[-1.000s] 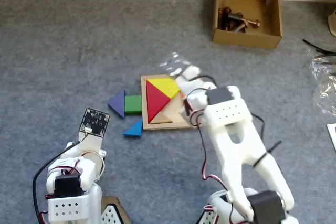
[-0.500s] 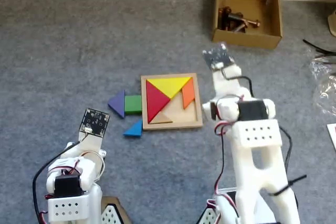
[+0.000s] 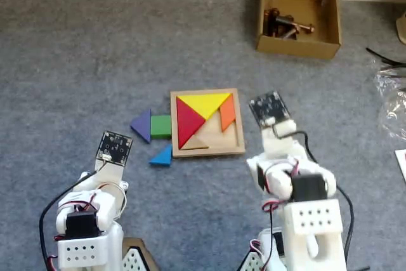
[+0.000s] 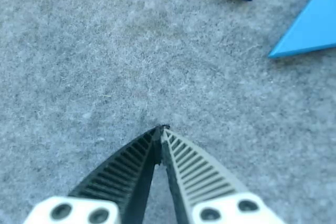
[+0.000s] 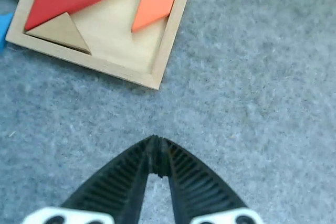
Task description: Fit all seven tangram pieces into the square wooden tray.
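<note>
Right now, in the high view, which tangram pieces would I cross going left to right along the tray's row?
Purple triangle → green piece → red triangle → orange piece. The yellow triangle and blue triangle lie off that row, so they are omitted.

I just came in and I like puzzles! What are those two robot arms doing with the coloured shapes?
It's a tangram puzzle, partly done. The square wooden tray holds four pieces: a red triangle, a yellow triangle, an orange parallelogram and a plain wooden triangle. A dark blue triangle, a green square and a light blue triangle lie on the grey mat beside it. Both the left gripper and the right gripper are shut, holding nothing, above the mat.
</note>
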You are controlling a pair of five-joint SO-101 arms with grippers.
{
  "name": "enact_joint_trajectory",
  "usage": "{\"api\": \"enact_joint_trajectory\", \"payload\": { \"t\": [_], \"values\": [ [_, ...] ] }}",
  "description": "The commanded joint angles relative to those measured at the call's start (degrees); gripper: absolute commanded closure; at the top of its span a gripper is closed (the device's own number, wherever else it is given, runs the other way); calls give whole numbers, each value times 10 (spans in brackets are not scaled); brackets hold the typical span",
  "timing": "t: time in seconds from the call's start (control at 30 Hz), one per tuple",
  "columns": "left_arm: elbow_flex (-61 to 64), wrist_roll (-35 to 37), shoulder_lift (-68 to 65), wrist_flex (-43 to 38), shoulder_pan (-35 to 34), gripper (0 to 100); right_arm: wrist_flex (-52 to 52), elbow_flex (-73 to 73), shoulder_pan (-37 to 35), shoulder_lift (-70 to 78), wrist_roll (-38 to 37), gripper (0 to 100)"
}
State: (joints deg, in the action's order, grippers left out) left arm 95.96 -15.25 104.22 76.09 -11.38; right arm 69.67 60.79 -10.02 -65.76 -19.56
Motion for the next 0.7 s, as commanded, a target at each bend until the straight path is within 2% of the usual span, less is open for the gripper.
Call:
{"api": "enact_joint_trajectory", "payload": {
  "t": [0.0, 0.17, 0.6, 0.67],
  "values": [
    [12, 4, 4, 4, -7, 986, -17, 33, 29, -64, 6, 994],
    [12, 4, 4, 4, -7, 986, -43, 92, 66, -77, 6, 994],
    [12, 4, 4, 4, -6, 986, -43, 143, 65, -80, 7, 994],
    [12, 4, 4, 4, -6, 986, -43, 147, 65, -80, 30, 994]
  ]
}}
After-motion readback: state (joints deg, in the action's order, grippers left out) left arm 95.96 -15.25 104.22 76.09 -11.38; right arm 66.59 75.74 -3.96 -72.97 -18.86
